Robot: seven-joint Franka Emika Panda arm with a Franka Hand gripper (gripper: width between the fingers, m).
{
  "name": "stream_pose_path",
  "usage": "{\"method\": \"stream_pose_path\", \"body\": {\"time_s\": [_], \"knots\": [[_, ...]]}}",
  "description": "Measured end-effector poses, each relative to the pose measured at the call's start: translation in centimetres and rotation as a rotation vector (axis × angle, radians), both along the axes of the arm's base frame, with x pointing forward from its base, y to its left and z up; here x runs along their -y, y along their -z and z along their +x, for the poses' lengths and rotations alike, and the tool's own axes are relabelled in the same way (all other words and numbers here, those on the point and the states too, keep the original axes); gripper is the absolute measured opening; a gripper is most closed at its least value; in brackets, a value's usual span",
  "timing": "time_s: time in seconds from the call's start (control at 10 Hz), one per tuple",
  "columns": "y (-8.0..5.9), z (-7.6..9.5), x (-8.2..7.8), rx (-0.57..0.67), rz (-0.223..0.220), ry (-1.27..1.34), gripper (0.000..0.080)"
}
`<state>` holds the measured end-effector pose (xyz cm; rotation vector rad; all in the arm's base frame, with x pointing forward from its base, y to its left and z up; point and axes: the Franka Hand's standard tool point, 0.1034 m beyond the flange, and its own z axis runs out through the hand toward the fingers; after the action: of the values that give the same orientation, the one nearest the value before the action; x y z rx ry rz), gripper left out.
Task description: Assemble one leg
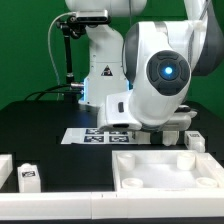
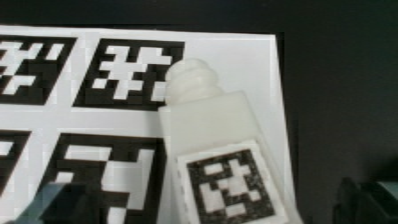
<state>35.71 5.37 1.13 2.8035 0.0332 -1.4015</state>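
Pickup seems in hand: the pincer (image 2: 214, 192) hangs released astride the leg (image 2: 214, 130) lying on the marker board (image 2: 240, 60), mid-frame in the exterior view, and next must lower and clench squarely.

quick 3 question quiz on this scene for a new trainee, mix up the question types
1. True or false: in the wrist view, the leg overlaps the marker board.
2. The leg has a ridged tip. Its tag sits: A) on that tip; B) toward the opposite end; C) it has no tag.
3. Fill in: in the exterior view, the large white tray-like part lies toward the exterior view's lower ____.

Key: 1 true; 2 B; 3 right.
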Motion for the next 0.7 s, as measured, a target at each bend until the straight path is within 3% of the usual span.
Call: {"method": "stream_pose_path", "body": {"time_s": [0.1, 0.2, 0.3, 0.4, 0.5, 0.7], "knots": [[0.0, 0.0, 0.0, 0.0, 0.0, 0.0, 0.062], [0.0, 0.0, 0.0, 0.0, 0.0, 0.0, 0.0438], [0.0, 0.0, 0.0, 0.0, 0.0, 0.0, 0.0438], [0.0, 0.0, 0.0, 0.0, 0.0, 0.0, 0.0281], [-0.3, 0.1, 0.0, -0.006, 0.0, 0.001, 0.0284], [-3.8, 2.1, 0.1, -0.048, 0.002, 0.029, 0.0284]]}}
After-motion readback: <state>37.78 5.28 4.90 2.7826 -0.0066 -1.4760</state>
